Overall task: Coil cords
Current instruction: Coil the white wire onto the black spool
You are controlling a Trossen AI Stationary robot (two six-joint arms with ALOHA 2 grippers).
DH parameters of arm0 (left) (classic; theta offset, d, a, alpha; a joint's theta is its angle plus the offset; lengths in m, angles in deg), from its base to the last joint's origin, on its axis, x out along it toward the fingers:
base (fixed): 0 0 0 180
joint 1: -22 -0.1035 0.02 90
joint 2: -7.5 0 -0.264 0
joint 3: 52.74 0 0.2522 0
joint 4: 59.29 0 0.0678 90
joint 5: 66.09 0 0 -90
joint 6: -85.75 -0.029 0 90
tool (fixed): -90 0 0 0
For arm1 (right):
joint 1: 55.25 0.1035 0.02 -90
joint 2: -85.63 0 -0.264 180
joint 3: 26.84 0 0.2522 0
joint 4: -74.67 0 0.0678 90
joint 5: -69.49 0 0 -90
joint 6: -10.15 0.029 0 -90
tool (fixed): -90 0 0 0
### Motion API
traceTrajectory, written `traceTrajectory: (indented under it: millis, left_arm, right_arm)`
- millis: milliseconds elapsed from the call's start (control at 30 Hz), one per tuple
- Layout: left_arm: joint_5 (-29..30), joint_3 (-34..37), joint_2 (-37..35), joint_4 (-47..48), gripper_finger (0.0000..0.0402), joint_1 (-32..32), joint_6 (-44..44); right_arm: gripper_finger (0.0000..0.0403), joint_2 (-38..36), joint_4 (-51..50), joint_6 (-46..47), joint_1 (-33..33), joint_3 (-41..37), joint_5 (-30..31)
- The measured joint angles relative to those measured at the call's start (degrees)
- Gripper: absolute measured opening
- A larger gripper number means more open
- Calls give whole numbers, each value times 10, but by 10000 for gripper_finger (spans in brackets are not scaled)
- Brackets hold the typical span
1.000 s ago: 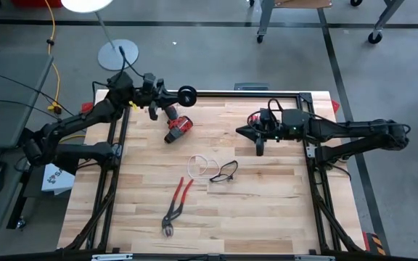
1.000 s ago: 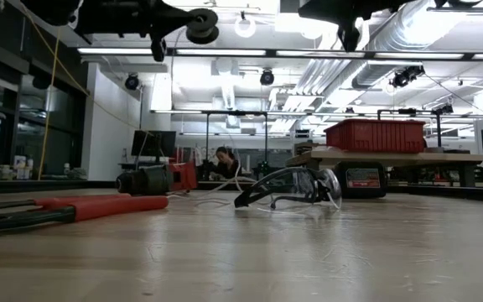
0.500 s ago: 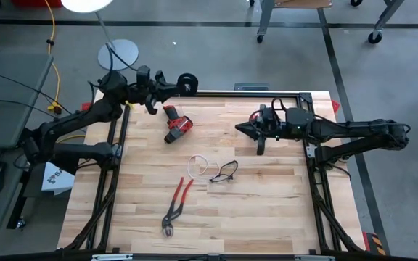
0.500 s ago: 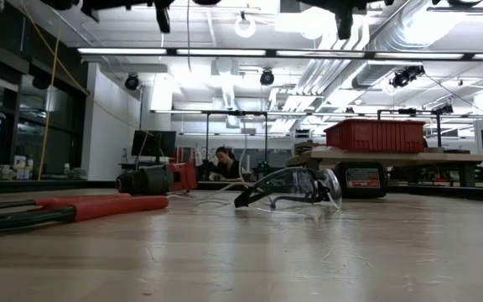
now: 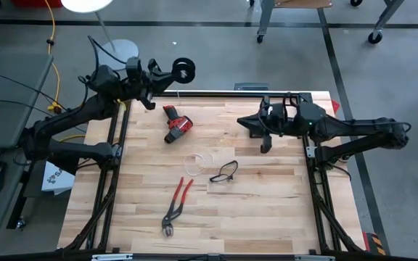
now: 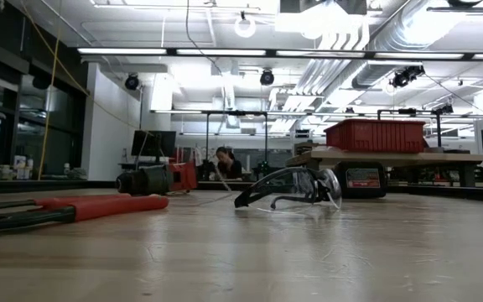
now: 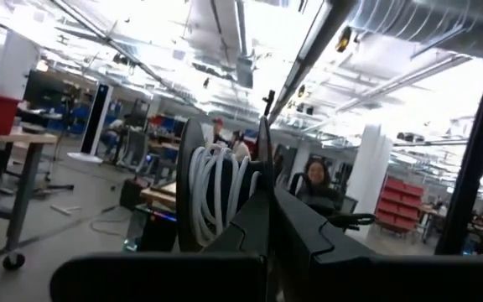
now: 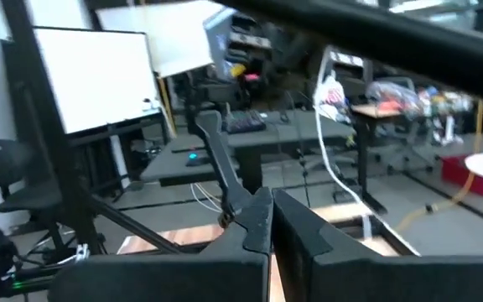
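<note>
Both arms had risen since the earlier frames, leaving the low view entirely; the left pincer had carried the black spool farther beyond the worktop's far edge, and the loose loop of white cord on the wood had drawn smaller.

Landmark: the red drill lying on the worktop.

Nearest the front edge, the red-handled pliers lay well in front of the drill. Between pliers and drill, slightly to the right, lay the safety glasses, with the cord loop just beside their left end. From there the cord ran up toward the spool, though its line was too thin to trace fully.

To the right of the drill, well apart, the right pincer hung above the worktop, fully closed, with the white cord well to the left of its tips.

Beyond the drill, past the far edge, the left pincer was closed on the spool, white cord wound around its core. A person sat in the room behind.
</note>
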Motion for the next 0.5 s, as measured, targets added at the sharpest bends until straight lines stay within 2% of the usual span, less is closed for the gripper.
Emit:
traceTrajectory:
  millis: [233,500]
  left_arm:
    - [19,-52,0,127,0,28,-78]
    - [-8,-108,0,224,0,27,-172]
  right_arm:
    - [0,0,-13,-11,15,24,-3]
    - [0,18,-9,33,15,44,20]
